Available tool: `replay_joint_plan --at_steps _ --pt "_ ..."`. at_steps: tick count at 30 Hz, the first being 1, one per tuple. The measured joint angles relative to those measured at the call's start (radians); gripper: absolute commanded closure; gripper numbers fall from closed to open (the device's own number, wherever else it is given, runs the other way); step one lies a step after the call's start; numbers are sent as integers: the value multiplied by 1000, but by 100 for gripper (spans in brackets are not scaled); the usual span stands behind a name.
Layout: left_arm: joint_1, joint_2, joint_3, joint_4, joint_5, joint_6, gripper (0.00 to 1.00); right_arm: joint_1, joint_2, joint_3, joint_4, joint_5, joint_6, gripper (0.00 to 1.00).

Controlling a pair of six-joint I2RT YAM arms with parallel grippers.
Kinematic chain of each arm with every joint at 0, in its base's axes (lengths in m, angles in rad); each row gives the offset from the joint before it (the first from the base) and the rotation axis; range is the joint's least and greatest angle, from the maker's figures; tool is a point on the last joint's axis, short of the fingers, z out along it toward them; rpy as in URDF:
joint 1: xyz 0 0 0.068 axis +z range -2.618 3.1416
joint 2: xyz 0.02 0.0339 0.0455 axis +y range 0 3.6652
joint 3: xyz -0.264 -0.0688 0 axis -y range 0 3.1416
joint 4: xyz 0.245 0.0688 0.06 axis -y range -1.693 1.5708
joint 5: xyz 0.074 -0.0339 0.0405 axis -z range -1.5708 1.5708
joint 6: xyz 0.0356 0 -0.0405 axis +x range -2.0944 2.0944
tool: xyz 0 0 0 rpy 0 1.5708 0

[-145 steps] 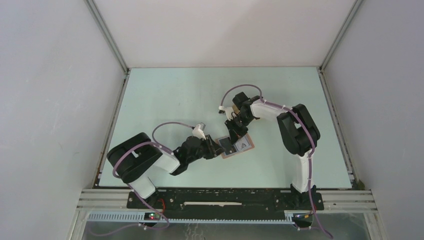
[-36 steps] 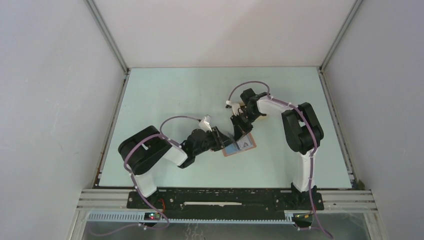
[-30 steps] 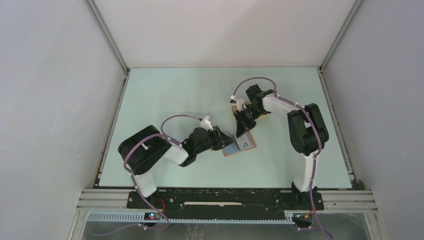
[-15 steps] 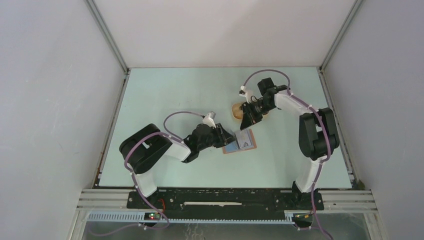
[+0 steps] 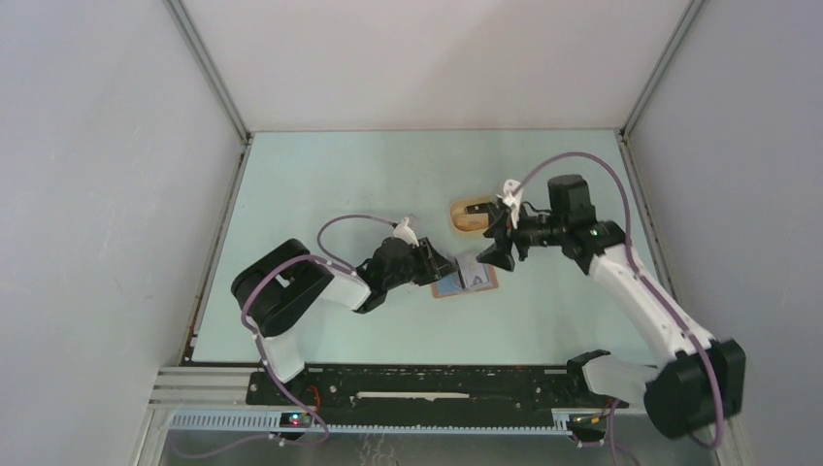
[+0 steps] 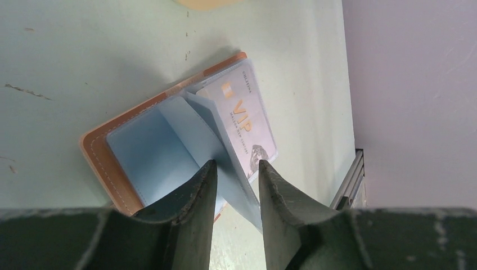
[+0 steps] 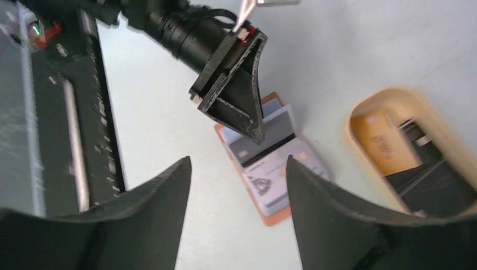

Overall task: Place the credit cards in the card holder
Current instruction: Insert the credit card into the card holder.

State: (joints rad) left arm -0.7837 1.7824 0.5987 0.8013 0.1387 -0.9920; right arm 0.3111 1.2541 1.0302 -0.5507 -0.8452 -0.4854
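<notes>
Card holder point(image 6: 140, 152) lies open and flat on the bench point(image 5: 340, 184), about mid-bench and slightly right of centre. Thin folding wallet. The outer skin is reddish-brown and leather-like with pale stitching along the rim. The inner pockets are smooth bluish-grey.

One pocket holds a pale credit card point(image 6: 247, 121) printed "VIP" in gold, with a small dark picture at one corner. It lies flat and its long edge runs across the holder's.

Left gripper point(image 6: 236, 166): jaws narrow, part open around a bluish inner leaf of the holder. The leaf stands up on edge between the two dark fingers. The fingers come in from the near-left side and sit over the holder's middle fold. Nothing else is touched.

Right gripper point(image 7: 237, 163): jaws wide apart, nothing between them. It hangs above the bench just off the holder's far right corner, clear of it, with holder and left gripper showing through the gap.

Beige oval tray point(image 7: 360, 112) sits just beyond the holder, apart from it. It has a smooth rounded rim. Inside are an orange-yellow card point(image 7: 388, 143), lying flat, and black pieces point(image 7: 433, 191) beside it. The right wrist view is blurred here, so I cannot tell how the pieces are arranged.

From above, the right gripper sits between the holder and the tray.
</notes>
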Motion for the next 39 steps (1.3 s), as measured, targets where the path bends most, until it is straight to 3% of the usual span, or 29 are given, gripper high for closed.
replay_joint_plan --at_steps 3,6,11,21,29,39 --pt "1 6 0 2 5 3 62 -3 -130 -126 93 -49 -99 23" --pt "2 18 1 4 7 6 63 0 -124 -169 106 -71 -186 25" --pt "4 24 1 8 16 6 63 97 -63 -262 171 79 -243 26" --pt "12 24 1 36 31 6 62 347 77 -275 302 422 -247 28" --pt "21 26 1 55 43 5 62 405 149 -275 362 596 -233 27" --pt "24 32 1 69 51 5 62 407 177 -270 369 649 -162 27"
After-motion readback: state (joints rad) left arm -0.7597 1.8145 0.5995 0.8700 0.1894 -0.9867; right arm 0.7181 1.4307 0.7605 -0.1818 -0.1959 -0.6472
